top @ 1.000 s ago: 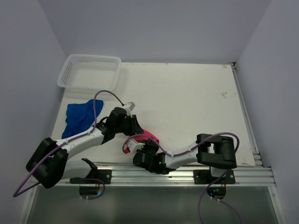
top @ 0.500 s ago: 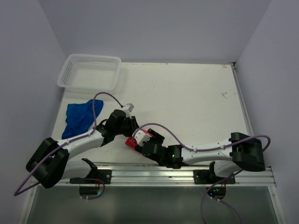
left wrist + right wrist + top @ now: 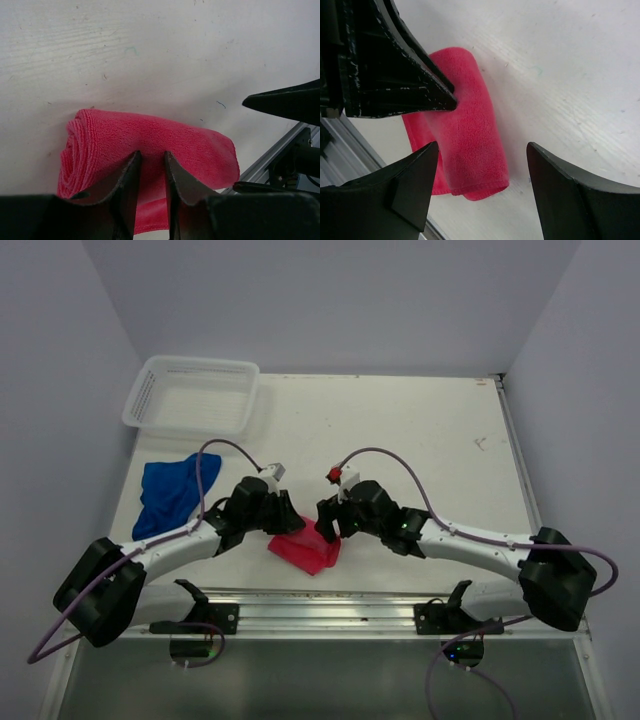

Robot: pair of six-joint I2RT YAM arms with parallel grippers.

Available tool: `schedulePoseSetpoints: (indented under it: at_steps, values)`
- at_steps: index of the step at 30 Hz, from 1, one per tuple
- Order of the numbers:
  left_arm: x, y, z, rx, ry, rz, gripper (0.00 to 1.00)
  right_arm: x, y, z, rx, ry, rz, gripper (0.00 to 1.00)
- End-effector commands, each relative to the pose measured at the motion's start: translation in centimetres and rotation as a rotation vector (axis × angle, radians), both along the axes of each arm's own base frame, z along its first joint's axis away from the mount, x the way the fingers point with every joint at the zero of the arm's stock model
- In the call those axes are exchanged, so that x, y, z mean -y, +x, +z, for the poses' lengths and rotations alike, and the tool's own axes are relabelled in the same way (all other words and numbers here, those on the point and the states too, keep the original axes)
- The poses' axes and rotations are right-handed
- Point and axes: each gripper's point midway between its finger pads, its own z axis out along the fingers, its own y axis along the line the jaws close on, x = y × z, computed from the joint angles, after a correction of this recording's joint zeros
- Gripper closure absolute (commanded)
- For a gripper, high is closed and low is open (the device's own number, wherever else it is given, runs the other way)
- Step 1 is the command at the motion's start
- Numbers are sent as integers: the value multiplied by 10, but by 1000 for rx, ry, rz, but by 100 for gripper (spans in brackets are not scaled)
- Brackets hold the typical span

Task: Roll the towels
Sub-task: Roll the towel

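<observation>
Two towels: pink towel (image 3: 308, 549) lay rolled at near table (image 3: 420, 440) edge, long axis roughly left-right; left gripper (image 3: 151, 157) pinched its fold, right gripper (image 3: 482, 145) spread right of it; blue towel (image 3: 170, 490) crumpled far-left, nearer left arm.

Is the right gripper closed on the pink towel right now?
No, the right gripper stands wide open over the rolled pink towel, not pinching it.
</observation>
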Motion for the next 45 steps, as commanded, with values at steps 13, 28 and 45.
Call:
schedulePoseSetpoints:
  at_steps: [13, 28, 45]
  values:
    - [-14, -18, -22, -54, 47, 14, 70, -7, -30, -72, -276, -7, 103, 34]
    - [-12, -3, -14, -11, 72, 25, 70, 1, -17, -60, -119, -3, 116, 90]
    - [-11, 113, 68, 146, 86, 85, 69, 34, 35, -36, 344, -260, -192, 98]
